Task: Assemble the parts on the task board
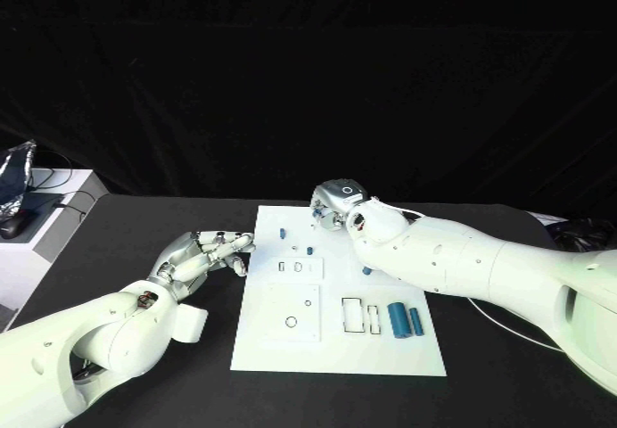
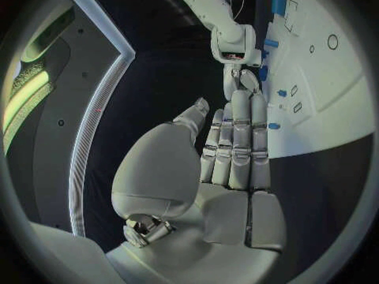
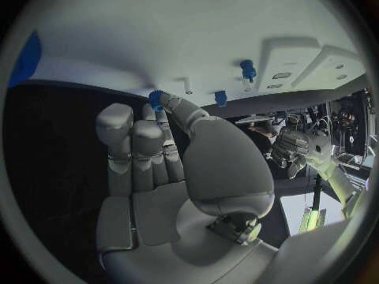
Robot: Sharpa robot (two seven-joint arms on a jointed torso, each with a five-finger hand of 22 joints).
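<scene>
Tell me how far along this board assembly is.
Early. A few small blue pegs stand near the task board's far edge. The right hand pinches a blue part in its fingers there. Two blue cylinders lie loose, slots unfilled. The left hand holds nothing.

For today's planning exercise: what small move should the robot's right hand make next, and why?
Probably open the right hand gently at the white task board. In its wrist view its fingertips appear to pinch a small blue part right at the board's edge, so releasing it seems next.
</scene>
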